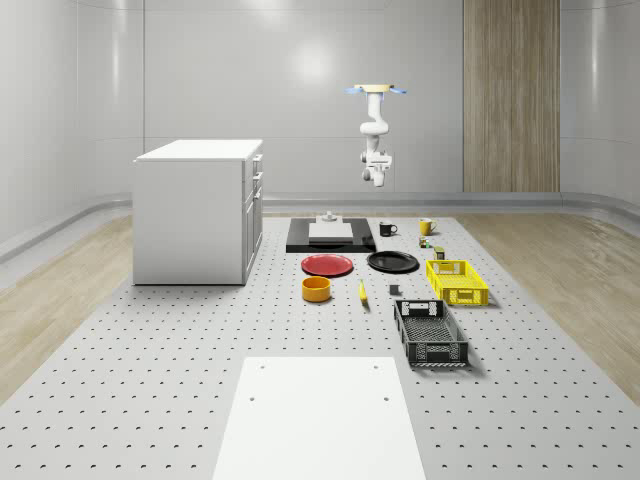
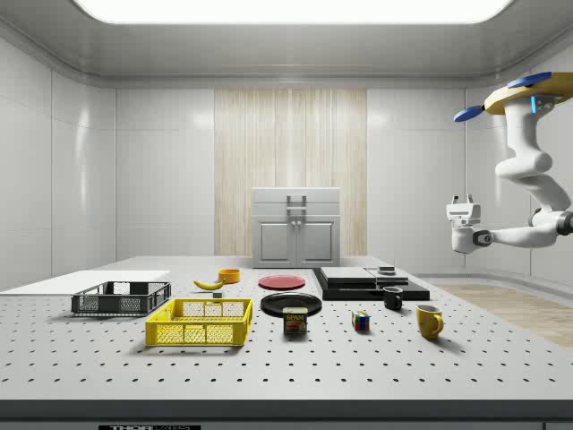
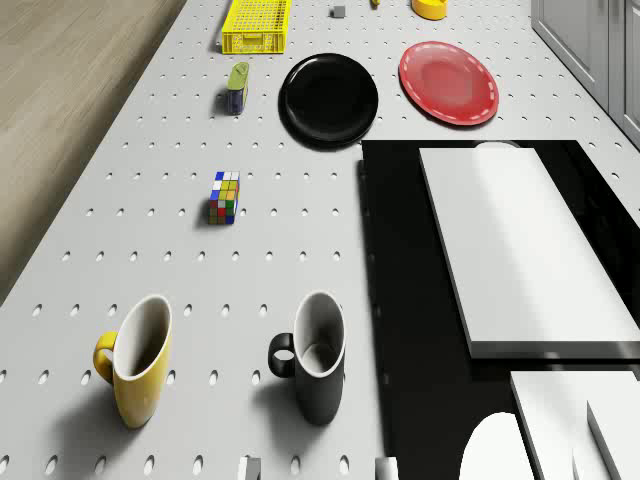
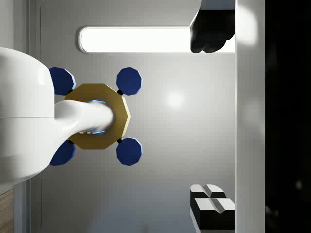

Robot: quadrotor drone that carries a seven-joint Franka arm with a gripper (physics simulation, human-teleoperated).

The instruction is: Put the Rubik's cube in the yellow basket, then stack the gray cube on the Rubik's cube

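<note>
The Rubik's cube stands on the perforated table between the yellow mug and a tin can. The yellow basket lies further along the same side and holds nothing. A small gray cube sits on the table between the basket and a banana. The drone hovers high over the table's far end. My gripper hangs well above the table, turned upward toward the drone's underside, open and holding nothing.
A white cabinet stands at the whole-scene view's left. A black slab carries white blocks near the black mug. A red plate, black plate, orange bowl and black basket lie mid-table.
</note>
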